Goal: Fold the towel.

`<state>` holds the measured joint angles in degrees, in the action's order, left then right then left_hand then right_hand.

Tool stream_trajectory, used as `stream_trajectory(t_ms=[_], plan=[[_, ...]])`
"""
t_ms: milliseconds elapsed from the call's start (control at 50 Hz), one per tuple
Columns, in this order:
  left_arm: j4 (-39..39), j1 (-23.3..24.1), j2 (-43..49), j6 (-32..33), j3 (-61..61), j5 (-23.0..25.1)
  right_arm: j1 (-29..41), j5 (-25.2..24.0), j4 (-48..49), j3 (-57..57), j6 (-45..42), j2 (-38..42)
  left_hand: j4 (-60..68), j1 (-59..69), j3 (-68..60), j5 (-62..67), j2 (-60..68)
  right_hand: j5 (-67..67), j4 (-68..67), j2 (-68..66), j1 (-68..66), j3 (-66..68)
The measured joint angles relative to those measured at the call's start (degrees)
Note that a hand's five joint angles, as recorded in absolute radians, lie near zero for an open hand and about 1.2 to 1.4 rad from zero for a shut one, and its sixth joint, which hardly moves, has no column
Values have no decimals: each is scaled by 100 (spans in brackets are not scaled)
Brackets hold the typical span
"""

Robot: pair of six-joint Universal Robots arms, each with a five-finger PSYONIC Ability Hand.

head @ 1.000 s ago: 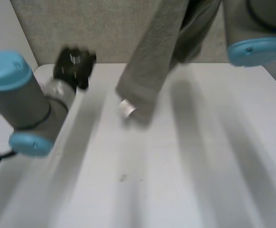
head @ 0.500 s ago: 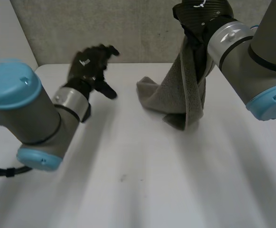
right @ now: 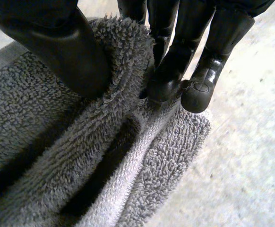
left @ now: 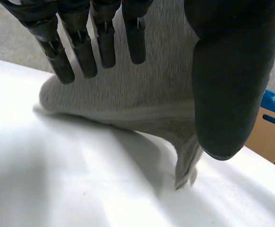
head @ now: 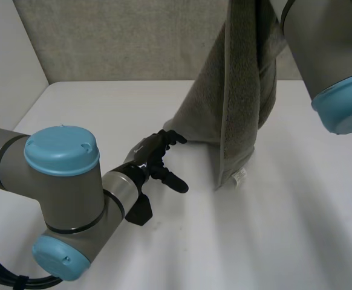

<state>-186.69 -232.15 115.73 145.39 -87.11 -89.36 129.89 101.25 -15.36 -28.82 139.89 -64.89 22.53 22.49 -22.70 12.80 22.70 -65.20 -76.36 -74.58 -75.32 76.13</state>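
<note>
Towel [head: 236, 109] in right hand fingers [right: 168, 56] — left hand fingers [left: 104, 42] (spread) just beside.

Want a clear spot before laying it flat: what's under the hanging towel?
Bare white table shows under the towel's lower edge; the left hand is beside its corner. The table behind the hanging cloth is bare too.

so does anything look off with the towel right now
The towel is not spread out: it hangs bunched in a narrow column from the right hand, which pinches a fold of it, its lower end with the label down at the table. The left hand is open beside its lower corner, not gripping.
</note>
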Motion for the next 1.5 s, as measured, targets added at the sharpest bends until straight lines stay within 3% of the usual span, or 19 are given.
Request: stream_trajectory(t_ms=[320,540,580,620,680,860,960,1100,1180,1320,1500], plan=[[-422,320,164,-259,93,-10,757,42,-115,-13,68,-224,-2,-15,16,-40,-22,0,0,0,-1,0],[-873,608,218,-985,131,14,881,44,-101,-464,156,-220,170,164,-158,162,155,-18,0,0,-1,0],[-878,657,232,-1119,112,24,873,44,-97,-540,157,-218,825,929,-802,781,803,-19,0,0,-1,0],[-875,702,254,-1263,78,31,847,44,-84,-646,157,-218,3057,3106,-3136,3044,3145,-19,0,0,-1,0],[-866,724,267,-1359,36,20,815,41,-63,-763,155,-218,4110,3978,-4120,3983,4126,-19,0,0,-1,0],[-729,401,-2,-1215,-66,-55,708,33,-37,-1006,142,-218,4684,4394,-4662,4464,4650,-21,0,0,-1,0],[-494,-377,-377,-376,-186,-82,416,12,-80,-1253,127,-264,4709,4414,-4686,4496,4674,-43,0,0,-1,0],[134,-1342,-824,1697,-228,-12,-24,-67,-114,-2066,57,-680,4723,4438,-4691,4513,4683,-43,0,-9,-1,0],[626,-1489,-959,2453,-218,118,-152,-129,-150,-2640,-82,-903,4724,4439,-4694,4521,4690,-43,0,-124,-1,0],[1396,-1471,-914,3072,-225,333,-310,-212,-474,-3444,-451,-956,4725,4467,-4695,4521,4693,-43,0,-124,-1,0],[1769,-1636,-382,4265,304,334,-476,-424,-1068,-3277,-792,-100,4725,4468,-4698,4521,4695,-45,0,-124,-1,0]])
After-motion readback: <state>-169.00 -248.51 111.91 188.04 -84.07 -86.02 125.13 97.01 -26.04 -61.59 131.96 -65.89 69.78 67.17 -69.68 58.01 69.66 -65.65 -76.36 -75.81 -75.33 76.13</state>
